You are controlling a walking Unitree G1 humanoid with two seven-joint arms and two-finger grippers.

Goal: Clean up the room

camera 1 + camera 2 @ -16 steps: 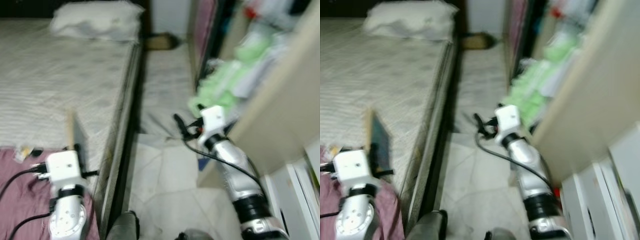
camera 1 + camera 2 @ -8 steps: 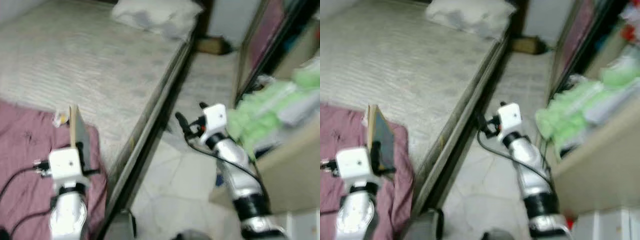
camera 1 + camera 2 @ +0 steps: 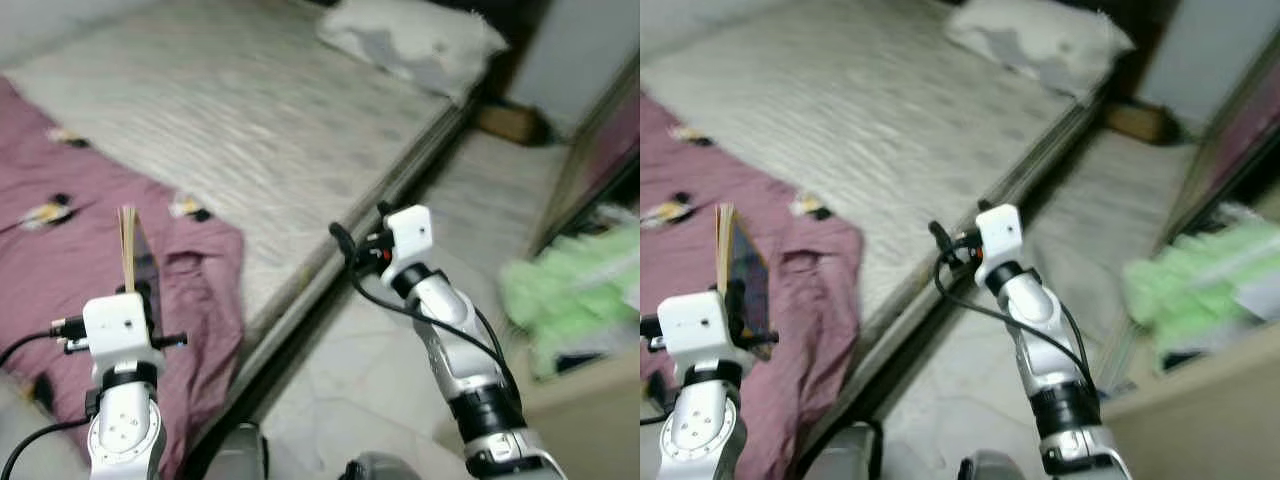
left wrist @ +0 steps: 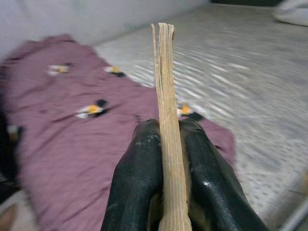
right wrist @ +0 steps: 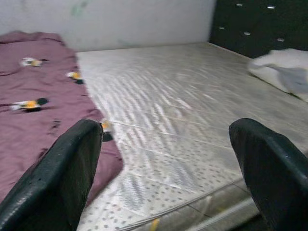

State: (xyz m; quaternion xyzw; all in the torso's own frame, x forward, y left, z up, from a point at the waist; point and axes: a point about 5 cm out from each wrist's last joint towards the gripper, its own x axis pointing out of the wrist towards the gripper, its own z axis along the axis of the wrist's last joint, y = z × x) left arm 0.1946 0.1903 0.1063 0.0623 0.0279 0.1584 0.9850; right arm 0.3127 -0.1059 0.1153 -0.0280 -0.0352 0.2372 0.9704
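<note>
A thin book (image 4: 166, 96) with a tan edge and dark cover stands upright, seen edge-on, and my left gripper (image 4: 166, 129) is shut on its lower part. In the head views the book (image 3: 737, 272) rises above my left wrist, over a maroon blanket (image 3: 60, 260) lying on the bed. My right gripper (image 5: 168, 163) is open with nothing between its fingers (image 5: 72, 168). It hovers by the bed's side edge (image 3: 345, 238), above the floor strip.
A bare grey mattress (image 3: 270, 130) carries a white pillow (image 3: 410, 40) at its far end. Pale tiled floor (image 3: 350, 390) runs along the bed. Green clothes (image 3: 570, 290) spill from a wardrobe on the right. A brown object (image 3: 510, 122) lies on the far floor.
The whole picture has swung left, bringing more of the bed and maroon blanket into view. The book stays held upright in my left gripper; the right gripper stays open.
</note>
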